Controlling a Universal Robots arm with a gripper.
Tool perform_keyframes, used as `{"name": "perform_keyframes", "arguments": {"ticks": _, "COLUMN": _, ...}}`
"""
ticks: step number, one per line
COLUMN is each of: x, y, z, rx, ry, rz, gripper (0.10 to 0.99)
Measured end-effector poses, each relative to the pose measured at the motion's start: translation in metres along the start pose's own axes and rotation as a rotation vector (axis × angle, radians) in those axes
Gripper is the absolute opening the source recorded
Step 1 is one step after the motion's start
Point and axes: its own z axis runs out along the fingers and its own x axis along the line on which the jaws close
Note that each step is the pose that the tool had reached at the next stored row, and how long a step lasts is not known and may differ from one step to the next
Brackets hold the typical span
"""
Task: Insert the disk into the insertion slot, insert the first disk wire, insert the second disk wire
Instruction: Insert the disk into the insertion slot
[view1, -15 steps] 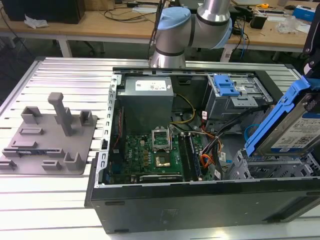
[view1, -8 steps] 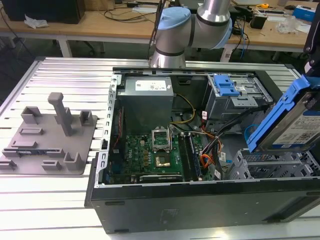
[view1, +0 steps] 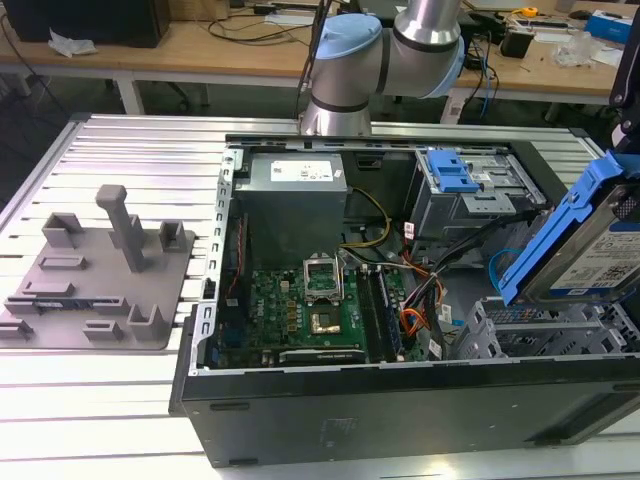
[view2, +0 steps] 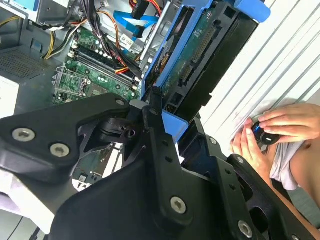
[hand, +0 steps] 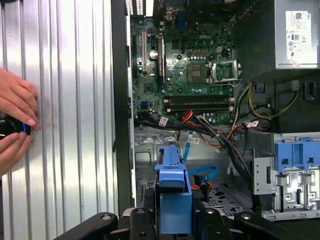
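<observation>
Aloft, gripper (hand: 174, 220) clamps disk (view1: 600, 250) — ribbed alu table (view1: 100, 400), wood benches (view1: 200, 45)

Unit count as I read it from the remote station:

- I count one arm (view1: 400, 45) and one gripper (hand: 172, 212).
- I count one disk (view1: 612, 255), framed by one blue carrier (view1: 560, 225).
- I count one open computer case (view1: 400, 415). It contains one motherboard (view1: 300, 310), one power supply (view1: 292, 180), one insertion slot (view1: 535, 335) and one taller bay (view1: 485, 200) with one ridged blue tab (view1: 450, 170).
- I count one grey fixture plate (view1: 100, 290) and one slatted table (view1: 100, 400).
- I count two hands (hand: 17, 100) and one small dark object (hand: 10, 127) between them.
</observation>
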Motion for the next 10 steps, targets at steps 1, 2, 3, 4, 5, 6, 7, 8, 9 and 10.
{"name": "perform_keyframes", "arguments": {"ticks": 1, "x": 0.0000, "y": 0.0000, "z": 0.0001, "rx": 0.000, "ry": 0.0000, "rz": 0.000, "gripper": 0.365}}
{"name": "perform_keyframes", "arguments": {"ticks": 2, "x": -0.0002, "y": 0.0000, "z": 0.0004, "rx": 0.000, "ry": -0.0002, "rz": 0.000, "gripper": 0.365}}
{"name": "perform_keyframes", "arguments": {"ticks": 3, "x": -0.0010, "y": 0.0000, "z": 0.0005, "rx": 0.000, "ry": 0.0005, "rz": 0.000, "gripper": 0.365}}
{"name": "perform_keyframes", "arguments": {"ticks": 4, "x": -0.0028, "y": 0.0000, "z": 0.0008, "rx": 0.000, "ry": 0.0018, "rz": 0.000, "gripper": 0.365}}
{"name": "perform_keyframes", "arguments": {"ticks": 5, "x": -0.0043, "y": 0.0000, "z": 0.0012, "rx": -0.001, "ry": 0.0025, "rz": 0.000, "gripper": 0.365}}
{"name": "perform_keyframes", "arguments": {"ticks": 6, "x": -0.0059, "y": 0.0001, "z": 0.0018, "rx": -0.001, "ry": 0.0038, "rz": 0.000, "gripper": 0.365}}
{"name": "perform_keyframes", "arguments": {"ticks": 7, "x": -0.0066, "y": 0.0001, "z": 0.0022, "rx": -0.002, "ry": 0.0047, "rz": 0.000, "gripper": 0.365}}
{"name": "perform_keyframes", "arguments": {"ticks": 8, "x": -0.0067, "y": 0.0001, "z": 0.0033, "rx": -0.002, "ry": 0.0049, "rz": 0.000, "gripper": 0.365}}
{"name": "perform_keyframes", "arguments": {"ticks": 9, "x": -0.0068, "y": -0.0001, "z": 0.0042, "rx": -0.003, "ry": 0.0049, "rz": 0.000, "gripper": 0.365}}
{"name": "perform_keyframes", "arguments": {"ticks": 10, "x": -0.0070, "y": -0.0008, "z": 0.0058, "rx": -0.004, "ry": 0.0050, "rz": 0.000, "gripper": 0.365}}
